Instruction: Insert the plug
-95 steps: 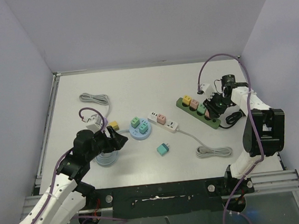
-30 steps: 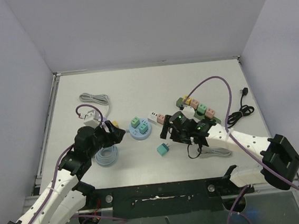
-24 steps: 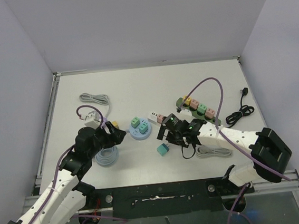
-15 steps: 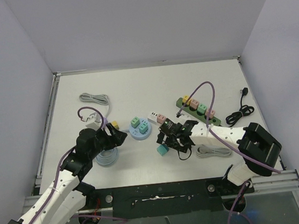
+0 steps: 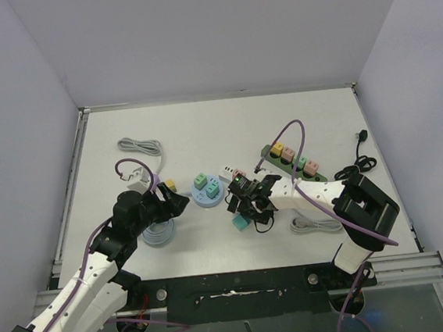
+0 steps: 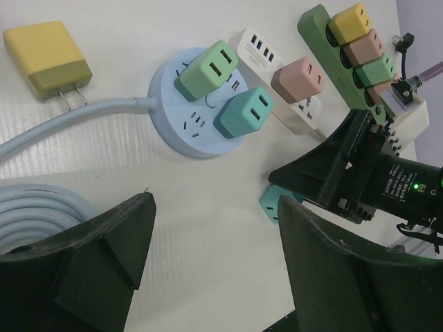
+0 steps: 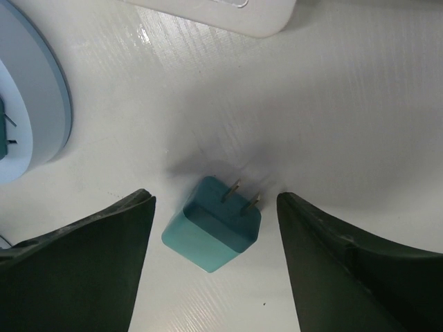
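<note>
Teal plug [image 7: 211,225] lies between the right fingers [image 7: 83,270], apart and not touching it, prongs toward the white strip [image 7: 228,14] (left fingers [image 6: 90,256] apart too, farther off).

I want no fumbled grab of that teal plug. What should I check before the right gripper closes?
1. Teal plug lies between the fingers of the right gripper: ok.
2. Fingers touching the plug: not ok, gaps on both sides.
3. Prongs clear of the fingers: ok.
4. Free holes on the round blue socket: ok.
5. Left gripper empty and away from the plug: ok.
</note>
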Robot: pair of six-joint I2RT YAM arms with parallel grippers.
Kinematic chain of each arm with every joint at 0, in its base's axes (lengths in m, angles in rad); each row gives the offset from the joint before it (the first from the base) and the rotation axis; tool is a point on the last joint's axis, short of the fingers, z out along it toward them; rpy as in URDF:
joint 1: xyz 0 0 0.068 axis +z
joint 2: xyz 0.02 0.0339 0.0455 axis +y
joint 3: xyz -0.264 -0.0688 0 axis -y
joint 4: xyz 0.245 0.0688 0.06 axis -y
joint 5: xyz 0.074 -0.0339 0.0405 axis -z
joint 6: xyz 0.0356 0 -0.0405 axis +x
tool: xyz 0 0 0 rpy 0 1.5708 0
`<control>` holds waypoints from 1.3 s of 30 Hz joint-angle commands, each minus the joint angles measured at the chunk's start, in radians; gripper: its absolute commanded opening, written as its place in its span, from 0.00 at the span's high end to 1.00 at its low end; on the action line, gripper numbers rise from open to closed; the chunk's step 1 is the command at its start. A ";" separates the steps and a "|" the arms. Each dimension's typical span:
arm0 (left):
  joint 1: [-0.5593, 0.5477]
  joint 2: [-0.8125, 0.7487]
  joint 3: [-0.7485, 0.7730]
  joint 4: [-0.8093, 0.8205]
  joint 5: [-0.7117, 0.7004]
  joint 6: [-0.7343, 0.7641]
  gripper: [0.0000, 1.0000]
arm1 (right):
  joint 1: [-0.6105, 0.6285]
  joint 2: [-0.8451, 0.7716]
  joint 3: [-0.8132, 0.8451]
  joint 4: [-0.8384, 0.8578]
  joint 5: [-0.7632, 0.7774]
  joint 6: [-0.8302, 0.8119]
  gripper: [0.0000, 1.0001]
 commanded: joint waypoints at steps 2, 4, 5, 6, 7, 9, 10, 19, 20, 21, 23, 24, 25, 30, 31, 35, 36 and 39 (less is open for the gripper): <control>0.006 -0.001 -0.006 0.073 0.033 -0.029 0.31 | 0.004 0.004 0.040 0.052 -0.020 0.019 0.42; 0.006 0.003 -0.011 0.080 0.046 -0.042 0.31 | 0.000 0.010 0.044 0.062 -0.037 0.011 0.44; 0.007 0.006 -0.014 0.086 0.053 -0.047 0.31 | -0.003 0.012 0.043 0.073 -0.047 0.005 0.45; 0.006 0.009 -0.017 0.089 0.059 -0.054 0.31 | -0.004 0.012 0.041 0.079 -0.055 0.001 0.47; 0.006 0.011 -0.023 0.097 0.066 -0.061 0.31 | -0.005 0.013 0.038 0.098 -0.065 -0.007 0.49; 0.006 0.016 -0.036 0.117 0.085 -0.078 0.31 | -0.006 0.013 0.027 0.122 -0.084 -0.026 0.53; 0.006 0.020 -0.047 0.129 0.095 -0.088 0.31 | -0.009 0.013 0.025 0.133 -0.092 -0.033 0.55; -0.027 0.083 -0.180 0.339 0.196 -0.264 0.33 | -0.027 0.012 0.008 0.141 -0.143 -0.050 0.36; -0.034 0.086 -0.184 0.342 0.185 -0.266 0.33 | -0.026 0.015 0.014 0.110 -0.135 -0.050 0.32; -0.041 0.088 -0.186 0.341 0.169 -0.264 0.33 | -0.024 0.019 0.021 0.093 -0.130 -0.054 0.29; -0.050 0.089 -0.186 0.339 0.144 -0.260 0.34 | -0.020 0.031 0.037 0.073 -0.133 -0.065 0.28; -0.052 0.089 -0.185 0.339 0.134 -0.258 0.34 | -0.017 0.040 0.047 0.066 -0.137 -0.068 0.28; -0.052 0.088 -0.183 0.338 0.125 -0.257 0.33 | -0.015 0.052 0.065 0.059 -0.143 -0.072 0.28; -0.054 0.077 -0.192 0.324 0.082 -0.256 0.33 | -0.004 0.103 0.107 0.060 -0.187 -0.084 0.35; -0.054 0.073 -0.197 0.321 0.074 -0.256 0.33 | -0.003 0.112 0.112 0.062 -0.194 -0.086 0.37; -0.055 0.060 -0.207 0.322 0.053 -0.251 0.33 | -0.001 0.129 0.132 0.070 -0.217 -0.102 0.49; -0.055 0.059 -0.208 0.322 0.051 -0.251 0.34 | 0.000 0.128 0.137 0.071 -0.219 -0.108 0.52; -0.057 0.054 -0.215 0.328 0.049 -0.248 0.33 | -0.001 0.115 0.142 0.087 -0.221 -0.125 0.59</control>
